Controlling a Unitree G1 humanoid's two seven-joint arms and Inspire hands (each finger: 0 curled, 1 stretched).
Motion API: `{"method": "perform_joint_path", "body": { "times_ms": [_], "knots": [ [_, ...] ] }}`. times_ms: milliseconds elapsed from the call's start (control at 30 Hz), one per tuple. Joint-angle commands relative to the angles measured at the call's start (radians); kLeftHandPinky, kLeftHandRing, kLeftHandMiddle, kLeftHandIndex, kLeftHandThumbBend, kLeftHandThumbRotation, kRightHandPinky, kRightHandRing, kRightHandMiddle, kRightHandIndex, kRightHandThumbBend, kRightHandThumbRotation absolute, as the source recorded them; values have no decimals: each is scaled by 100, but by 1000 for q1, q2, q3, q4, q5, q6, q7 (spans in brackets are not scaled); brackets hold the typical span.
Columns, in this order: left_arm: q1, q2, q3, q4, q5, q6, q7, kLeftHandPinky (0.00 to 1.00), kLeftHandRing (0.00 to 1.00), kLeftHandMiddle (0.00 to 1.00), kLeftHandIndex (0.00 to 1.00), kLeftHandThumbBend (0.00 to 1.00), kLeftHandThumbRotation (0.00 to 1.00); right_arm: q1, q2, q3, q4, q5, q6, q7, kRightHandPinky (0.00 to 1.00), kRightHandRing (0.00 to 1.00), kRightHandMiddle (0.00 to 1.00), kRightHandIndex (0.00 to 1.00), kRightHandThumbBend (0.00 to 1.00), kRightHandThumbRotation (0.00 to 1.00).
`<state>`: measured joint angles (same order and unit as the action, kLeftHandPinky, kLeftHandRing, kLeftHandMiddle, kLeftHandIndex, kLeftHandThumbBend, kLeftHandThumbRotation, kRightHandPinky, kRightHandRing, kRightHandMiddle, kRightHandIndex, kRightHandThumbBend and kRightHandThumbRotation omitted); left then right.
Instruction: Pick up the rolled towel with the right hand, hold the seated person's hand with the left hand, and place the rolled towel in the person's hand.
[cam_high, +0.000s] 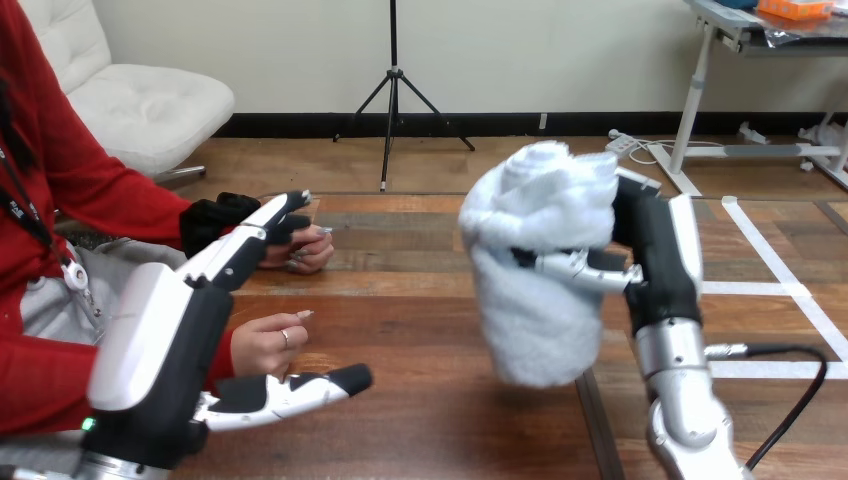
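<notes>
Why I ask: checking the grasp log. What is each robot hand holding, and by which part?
The right hand holds the rolled towel, fingers curled round its middle. The left hand is open, holding nothing, beside the person's nearer hand.

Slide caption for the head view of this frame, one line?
Right hand grips the white rolled towel above the wooden table; open left hand beside the person's nearer hand.
</notes>
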<state>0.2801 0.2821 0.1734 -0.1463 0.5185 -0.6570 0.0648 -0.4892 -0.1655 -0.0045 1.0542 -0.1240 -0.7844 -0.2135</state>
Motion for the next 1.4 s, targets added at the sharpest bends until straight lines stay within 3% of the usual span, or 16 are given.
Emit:
{"method": "perform_joint_path", "body": {
  "times_ms": [0, 400, 733, 1367],
  "knots": [
    [-27, 41, 30, -63, -2, 24, 2, 66, 74, 80, 86, 100, 39, -78, 17, -13, 32, -4, -47, -20, 27, 31, 39, 46, 81, 0],
    [-19, 121, 75, -97, -22, 104, -65, 69, 77, 82, 87, 100, 36, -84, 46, -19, 80, 9, -77, 12, 28, 31, 38, 46, 81, 0],
    [-23, 210, 112, -86, -54, 159, -146, 71, 80, 85, 88, 100, 36, -83, 58, -20, 93, 1, -95, 5, 27, 31, 38, 46, 83, 0],
    [-44, 366, 135, -5, -50, 216, -253, 69, 80, 87, 89, 100, 40, -77, 72, -41, 82, 41, -117, 47, 28, 32, 40, 47, 84, 0]
  ]
}}
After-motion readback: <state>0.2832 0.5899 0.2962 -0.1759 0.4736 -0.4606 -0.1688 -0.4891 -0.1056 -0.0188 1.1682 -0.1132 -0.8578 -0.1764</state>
